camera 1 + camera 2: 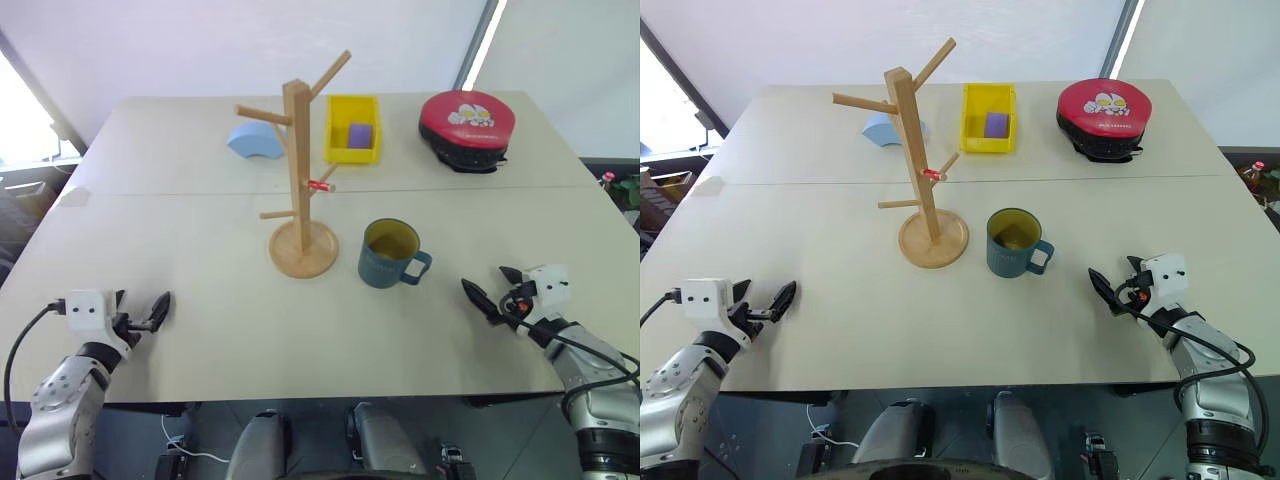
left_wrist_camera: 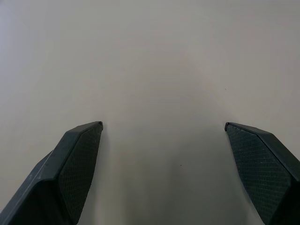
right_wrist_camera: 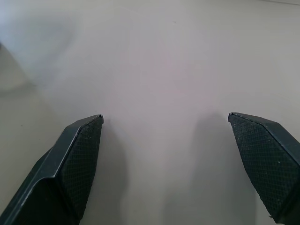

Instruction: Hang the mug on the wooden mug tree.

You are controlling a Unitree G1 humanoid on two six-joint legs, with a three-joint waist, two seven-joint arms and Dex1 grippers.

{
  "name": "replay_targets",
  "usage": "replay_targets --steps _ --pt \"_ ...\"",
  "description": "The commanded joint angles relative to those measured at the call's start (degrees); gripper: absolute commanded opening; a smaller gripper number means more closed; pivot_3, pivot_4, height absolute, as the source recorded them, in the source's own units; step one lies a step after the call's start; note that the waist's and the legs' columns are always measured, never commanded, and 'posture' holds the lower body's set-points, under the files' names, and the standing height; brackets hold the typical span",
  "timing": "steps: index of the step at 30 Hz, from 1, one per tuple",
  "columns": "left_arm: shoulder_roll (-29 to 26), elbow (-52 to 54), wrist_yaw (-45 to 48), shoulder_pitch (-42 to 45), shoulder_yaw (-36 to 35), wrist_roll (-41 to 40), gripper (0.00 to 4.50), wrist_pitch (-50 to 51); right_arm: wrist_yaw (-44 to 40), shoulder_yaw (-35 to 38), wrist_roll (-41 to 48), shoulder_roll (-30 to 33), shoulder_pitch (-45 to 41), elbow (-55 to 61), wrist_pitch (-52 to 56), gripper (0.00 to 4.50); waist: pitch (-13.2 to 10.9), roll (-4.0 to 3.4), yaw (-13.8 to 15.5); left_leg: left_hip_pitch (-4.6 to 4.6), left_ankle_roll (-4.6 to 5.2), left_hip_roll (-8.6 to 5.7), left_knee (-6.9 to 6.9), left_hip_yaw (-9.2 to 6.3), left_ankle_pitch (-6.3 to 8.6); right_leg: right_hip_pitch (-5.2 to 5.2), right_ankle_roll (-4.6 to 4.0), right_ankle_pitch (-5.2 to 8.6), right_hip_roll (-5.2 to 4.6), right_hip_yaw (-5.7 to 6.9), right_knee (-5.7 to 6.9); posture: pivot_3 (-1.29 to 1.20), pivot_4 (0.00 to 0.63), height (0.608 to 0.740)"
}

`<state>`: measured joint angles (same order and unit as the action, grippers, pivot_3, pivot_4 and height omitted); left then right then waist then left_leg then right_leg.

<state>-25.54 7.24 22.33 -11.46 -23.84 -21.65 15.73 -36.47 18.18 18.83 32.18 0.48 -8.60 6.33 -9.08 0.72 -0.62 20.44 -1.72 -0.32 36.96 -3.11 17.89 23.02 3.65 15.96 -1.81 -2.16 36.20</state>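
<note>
Both pincers [image 2: 163, 125] [image 3: 165, 117] agape over bare table [image 3: 154, 56]

1. Wide beige table [image 1: 200, 330], seam across its middle.
2. Centre: light wooden mug tree [image 1: 300, 200]; dark teal ceramic mug [image 1: 390, 253] upright just beside its base.
3. Far side: pale blue arch block [image 1: 254, 141], yellow plastic bin [image 1: 352, 130], round red-topped case [image 1: 466, 130].

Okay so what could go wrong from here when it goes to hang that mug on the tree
The mug stands right beside the wooden mug tree, so a reaching gripper could bump the round base or a low peg and tip the stand. The handle points toward the right gripper; pinching it there may leave no free loop for a peg. Both the right and left gripper are open and far off, so nothing is secured yet.
</note>
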Motion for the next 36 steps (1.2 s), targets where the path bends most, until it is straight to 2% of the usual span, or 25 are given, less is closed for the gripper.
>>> replay_targets --steps 1,12,22,28,36 --pt "-0.53 -0.22 -0.02 1.36 -0.39 0.52 4.48 -0.84 0.09 -0.71 -0.53 -0.18 -1.11 0.05 -0.25 4.44 0.0 0.01 -0.05 0.0 0.0 0.0 0.0 0.0 0.0 0.0 0.0 0.0 0.0 0.0 0.0 0.0 0.15 0.74" --pt "1.66 -1.38 -0.3 4.02 1.53 1.43 4.48 -1.36 1.66 -0.94 -1.13 -0.97 -1.53 -0.2 -0.99 4.44 0.0 0.01 -0.04 0.01 0.0 0.0 0.03 0.01 0.0 0.01 0.17 -0.1 0.01 0.0 0.01 0.0 0.15 0.74" --pt "2.36 0.24 3.95 5.4 5.86 0.29 4.48 -1.66 2.24 0.3 -0.29 -0.75 2.08 3.02 -0.67 4.44 0.0 0.0 0.23 0.0 -0.01 0.0 0.05 0.01 0.0 -0.02 0.18 -0.11 0.01 0.0 0.01 0.0 0.15 0.74" --pt "0.34 2.84 10.61 6.18 14.27 3.02 4.48 -3.11 1.62 -0.56 -1.85 -0.02 6.4 5.86 -1.93 4.44 0.01 -0.01 0.33 -0.01 0.0 -0.02 0.06 0.01 0.0 -0.06 0.17 -0.11 0.0 0.01 0.01 0.0 0.15 0.74" --pt "-0.16 6.95 20.03 9.65 23.21 0.73 4.48 -2.57 -0.63 -2.15 0.78 -0.42 14.29 20.17 1.15 4.44 0.0 -0.05 0.05 -0.01 0.0 -0.01 0.06 0.0 0.0 -0.05 0.16 -0.1 0.02 0.01 0.01 0.0 0.15 0.74"
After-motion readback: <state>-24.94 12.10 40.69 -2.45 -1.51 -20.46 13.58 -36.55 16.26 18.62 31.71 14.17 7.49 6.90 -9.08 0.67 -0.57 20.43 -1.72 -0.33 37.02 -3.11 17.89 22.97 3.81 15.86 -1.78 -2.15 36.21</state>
